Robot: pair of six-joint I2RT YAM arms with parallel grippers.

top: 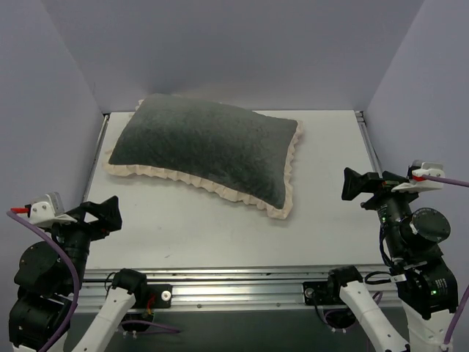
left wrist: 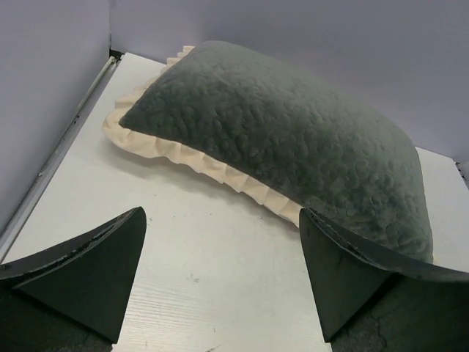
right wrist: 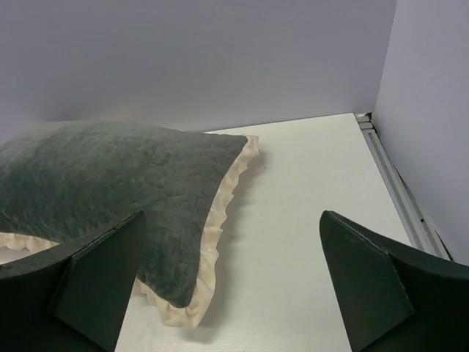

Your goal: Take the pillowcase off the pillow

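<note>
The pillowcase (top: 209,150), dark grey-green with a cream ruffled frill, lies plump across the back middle of the table. The pillow is hidden inside it. It also shows in the left wrist view (left wrist: 293,139) and the right wrist view (right wrist: 110,191). My left gripper (top: 108,213) is open and empty at the near left, well short of the pillowcase; in its wrist view (left wrist: 223,271) the jaws stand wide apart over bare table. My right gripper (top: 355,183) is open and empty at the right, apart from the frilled corner (right wrist: 179,312); its wrist view (right wrist: 234,279) shows the jaws wide.
The white table (top: 220,227) is enclosed by grey walls at the back (top: 234,51), left and right. A metal rail (top: 227,277) runs along the near edge, and thin rails (right wrist: 399,191) line the table's sides.
</note>
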